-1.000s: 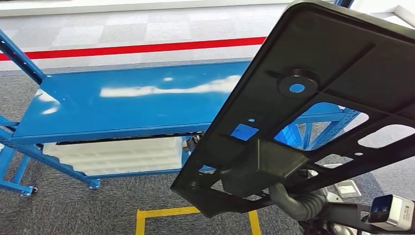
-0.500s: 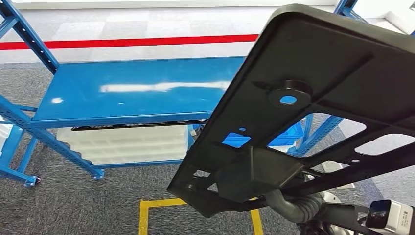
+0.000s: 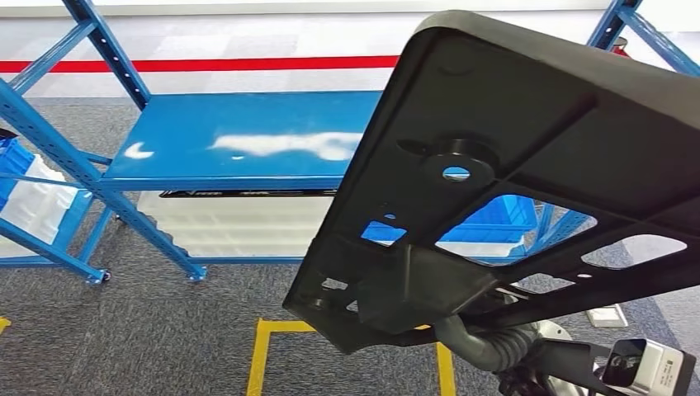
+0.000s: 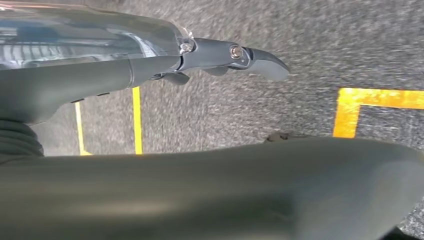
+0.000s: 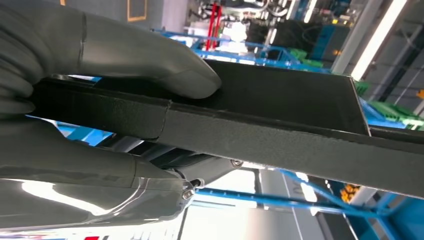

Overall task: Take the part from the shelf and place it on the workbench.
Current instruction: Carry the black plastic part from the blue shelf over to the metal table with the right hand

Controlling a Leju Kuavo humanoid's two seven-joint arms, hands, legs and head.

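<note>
Pickup looks done: right hand (image 5: 100, 95) is clamped on the big black part (image 3: 528, 165), left hand (image 4: 235, 55) hangs slack and empty, so only setting it on the workbench is left.

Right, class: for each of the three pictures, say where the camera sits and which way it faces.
Head view: high on the body, looking forward and down at the black part and blue shelf.
Left wrist view: behind the left hand, looking down at carpet.
Right wrist view: behind the right hand, which grips the black part's edge.
Shared: head and right wrist views both show the black part.
</note>
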